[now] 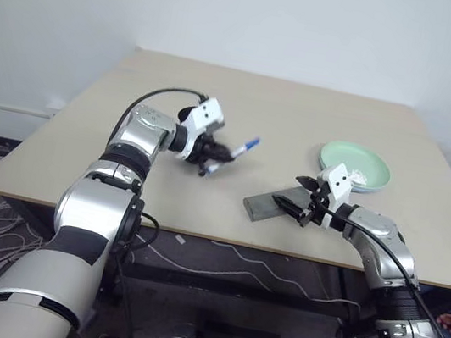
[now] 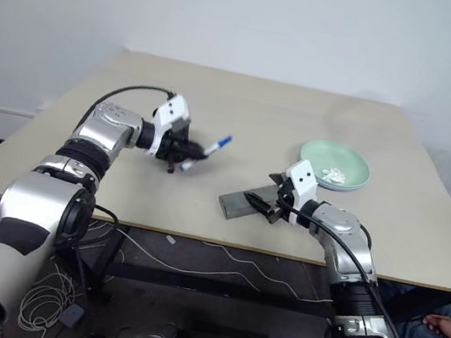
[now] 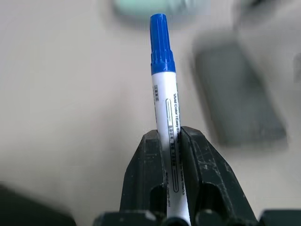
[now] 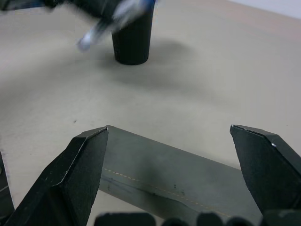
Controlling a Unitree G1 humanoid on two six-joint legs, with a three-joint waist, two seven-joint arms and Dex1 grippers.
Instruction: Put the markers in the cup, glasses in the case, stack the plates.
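Above matte tan table [image 1: 221,91], L tool [image 3: 170,141] pinches slim blue-capped marker [image 3: 165,103]; R tool [image 4: 178,160] gapes over grey case [image 4: 160,179].

Left arm reaches forward, elbow bent and wrist turned inward; its pincer [image 3: 171,141] is raised off the surface [image 1: 219,99] and clamped tight on a marker [image 3: 165,108], the blue cap jutting past the fingertips [image 3: 197,141]. Right arm is extended low with its wrist angled inward. Right pincer [image 4: 171,141] has its fingers spread wide and grips nothing, poised just above the grey case [image 4: 169,176].
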